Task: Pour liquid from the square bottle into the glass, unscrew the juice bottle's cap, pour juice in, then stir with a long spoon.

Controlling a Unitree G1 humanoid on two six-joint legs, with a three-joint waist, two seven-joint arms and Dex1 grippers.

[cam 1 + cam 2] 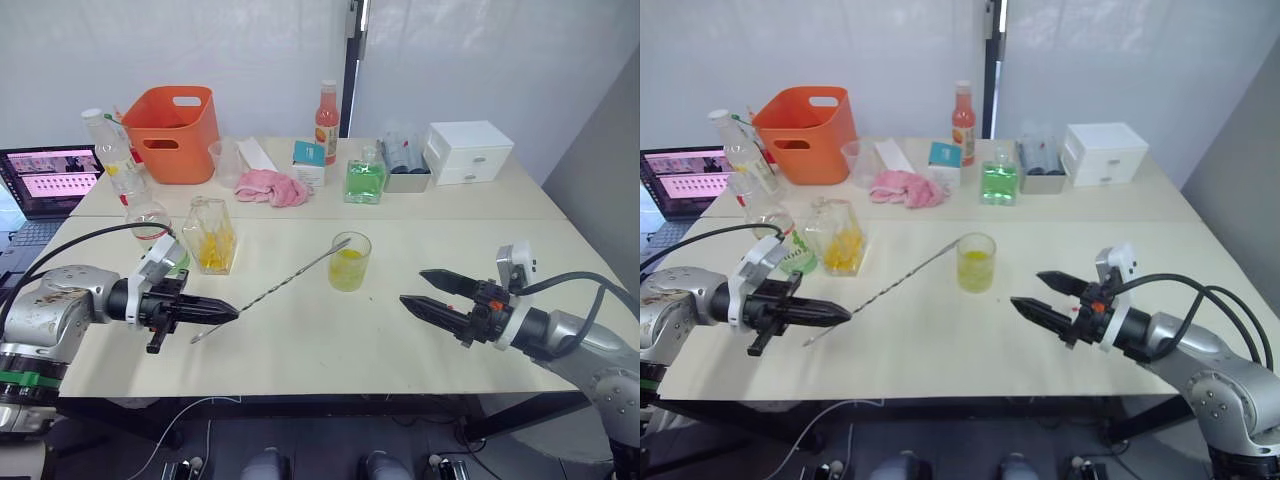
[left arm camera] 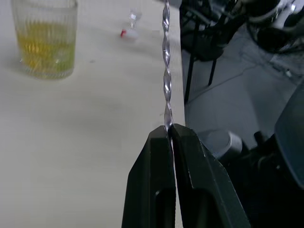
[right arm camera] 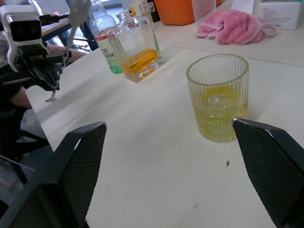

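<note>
The left gripper point(image 1: 222, 312) is clamped on the long spoon point(image 1: 285, 283), whose far end is in the air outside the glass point(image 1: 350, 261) mid-table. The right gripper point(image 1: 420, 292) hangs spread wide, empty, just beside it. To stir well, make small slow circles without nudging the rim.

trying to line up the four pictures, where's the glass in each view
Left eye view: the glass stands mid-table, between the grippers.
Right eye view: mid-table, slightly right of centre.
Left wrist view: top left corner, beyond the left gripper.
Right wrist view: right of centre.
Shared landmark: the long spoon, pinched in the left gripper.
</note>
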